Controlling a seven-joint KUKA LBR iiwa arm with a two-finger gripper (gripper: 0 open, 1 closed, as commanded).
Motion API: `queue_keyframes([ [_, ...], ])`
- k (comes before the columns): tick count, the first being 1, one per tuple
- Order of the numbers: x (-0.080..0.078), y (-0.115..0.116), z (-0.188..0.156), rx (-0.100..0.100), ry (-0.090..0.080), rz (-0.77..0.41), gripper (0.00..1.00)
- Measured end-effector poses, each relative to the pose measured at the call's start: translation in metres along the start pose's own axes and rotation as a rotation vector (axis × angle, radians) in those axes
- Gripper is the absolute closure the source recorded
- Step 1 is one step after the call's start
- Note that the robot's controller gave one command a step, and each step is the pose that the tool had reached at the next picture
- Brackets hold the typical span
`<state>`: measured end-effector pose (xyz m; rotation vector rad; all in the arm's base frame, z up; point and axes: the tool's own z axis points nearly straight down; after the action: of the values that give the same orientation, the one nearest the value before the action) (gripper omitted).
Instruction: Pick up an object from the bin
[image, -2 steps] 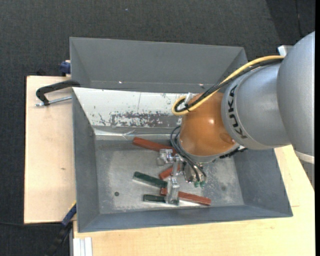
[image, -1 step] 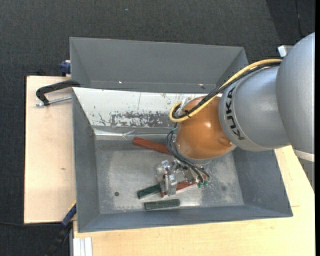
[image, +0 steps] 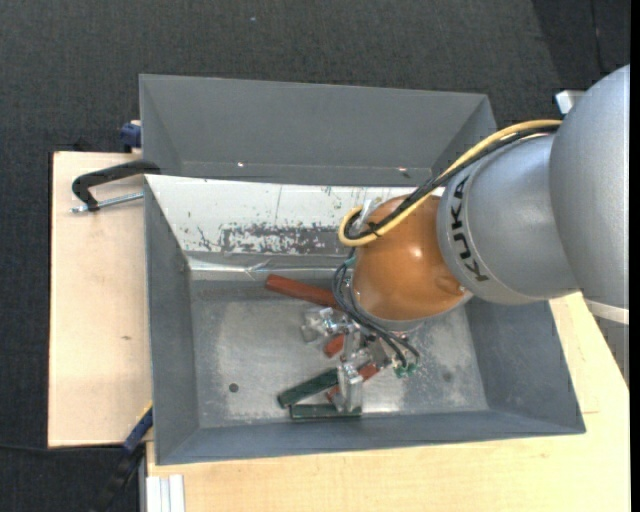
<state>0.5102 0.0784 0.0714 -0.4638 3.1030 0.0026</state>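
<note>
**Item 1.** Grey metal bin (image: 170, 330), sloped walls, flat speckled floor. The contents lay clustered at mid-floor, toward the near wall.

**Item 2.** Two dark green flat strips (image: 308, 394), nearest the front wall, one lying across the other in a shallow V. Judged to be the likeliest pick, as they were the things closest to the gripper's tip.

**Item 3.** Gripper (image: 350, 385), lowered to the floor at the right end of the green strips. It could not be told whether it was open, closed or gripping anything, nor whether it touched the strips.

**Item 4.** Small green fittings (image: 403, 371), just right of the gripper, at the ends of its black cables.

**Item 5.** Small red piece (image: 333, 346), just behind the gripper's near finger and partly hidden by it.

**Item 6.** The gripper's other finger, silvery, of irregular shape, just beyond the red piece.

**Item 7.** Red-brown rod (image: 298, 289), lying slantwise at the foot of the far wall, with its right end under the robot's wrist.

**Item 8.** Orange wrist cover (image: 400, 265) and yellow cable (image: 480, 150) on the grey arm (image: 520, 230), entering from the right above the cluster.

**Risks, as judged:**
- The strips lay flat and thin on the floor, so a closing grip could skid over them or nudge them against the front wall.
- Because the two strips overlapped, one could lift and shed the other.
- The red piece sat close enough to be caught by mistake.
- A tip driven too low would press hard on the metal floor.
</note>
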Motion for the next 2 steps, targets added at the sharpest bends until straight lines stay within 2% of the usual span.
queue_keyframes([
  [1,-0.0005,-0.0002,-0.0018,0.000,-0.001,0.000,1.00],
  [2,-0.0005,-0.0002,-0.0018,0.000,-0.001,0.000,1.00],
])
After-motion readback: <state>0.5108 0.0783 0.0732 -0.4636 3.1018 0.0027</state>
